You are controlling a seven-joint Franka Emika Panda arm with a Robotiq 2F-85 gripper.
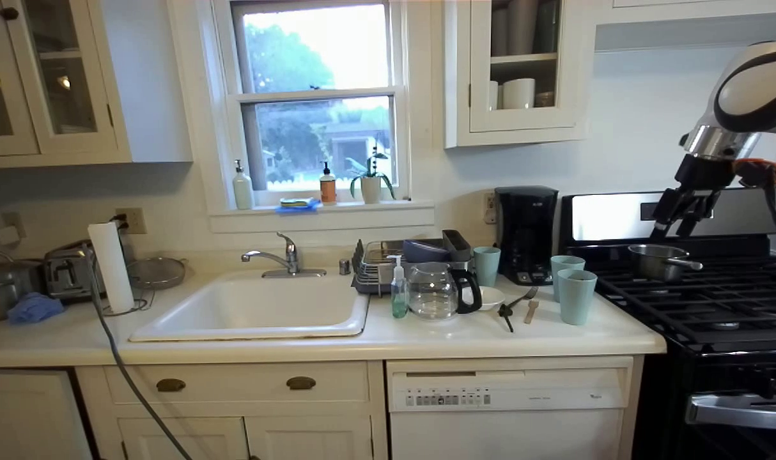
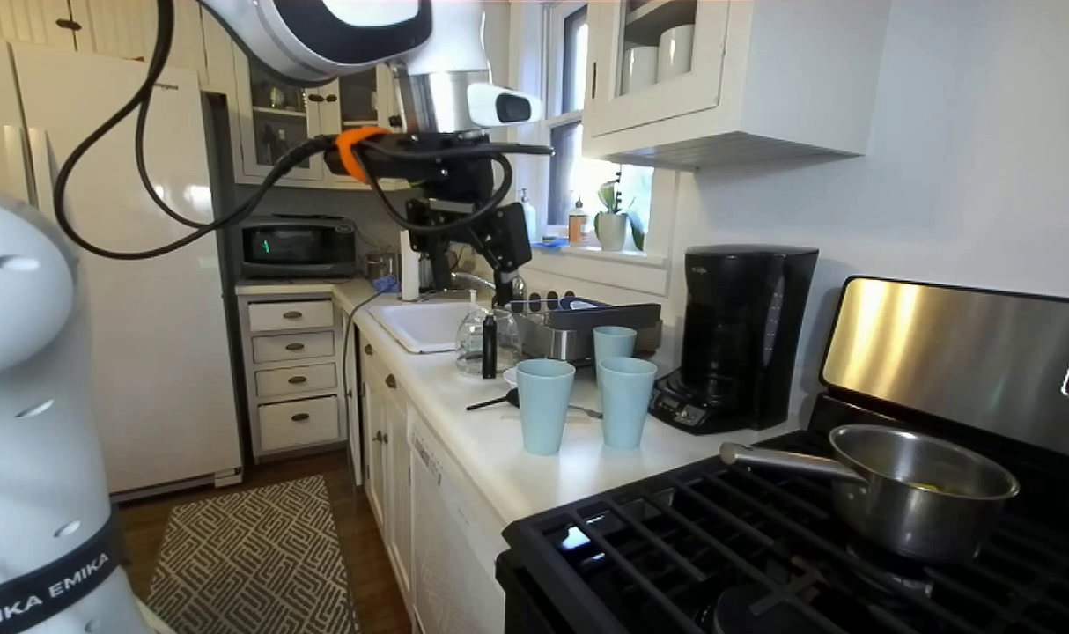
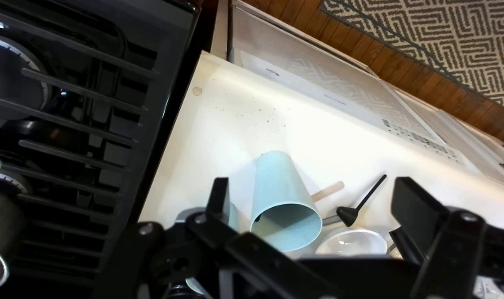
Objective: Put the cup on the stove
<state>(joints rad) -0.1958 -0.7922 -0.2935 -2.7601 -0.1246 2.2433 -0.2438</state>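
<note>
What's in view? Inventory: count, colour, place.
tumblers: 3, mint-green, countertop
gas range: 1, black, beside countertop
saucepan: 1, silvery, gas range
coffee maker: 1, black, countertop
glass carafe: 1, clear, countertop
soap bottle: 1, green, countertop
utensils: 3+, black/grey/tan, countertop
bowl: 1, white, countertop
sink: 1, white, below window
dish rack: 1, grey, beside sink
paper-towel roll: 1, white, countertop
toaster: 1, silvery, countertop
pump bottles: 2, pale/orange, windowsill
potted plant: 1, green, windowsill
cabinets: several, white, beside window
microwave: 1, dark, countertop
refrigerator: 1, white, floor
dishwasher: 1, white, below countertop
rug: 1, grey, floor
gripper: 1, black, open, midair
arm: 1, white, above gripper
</note>
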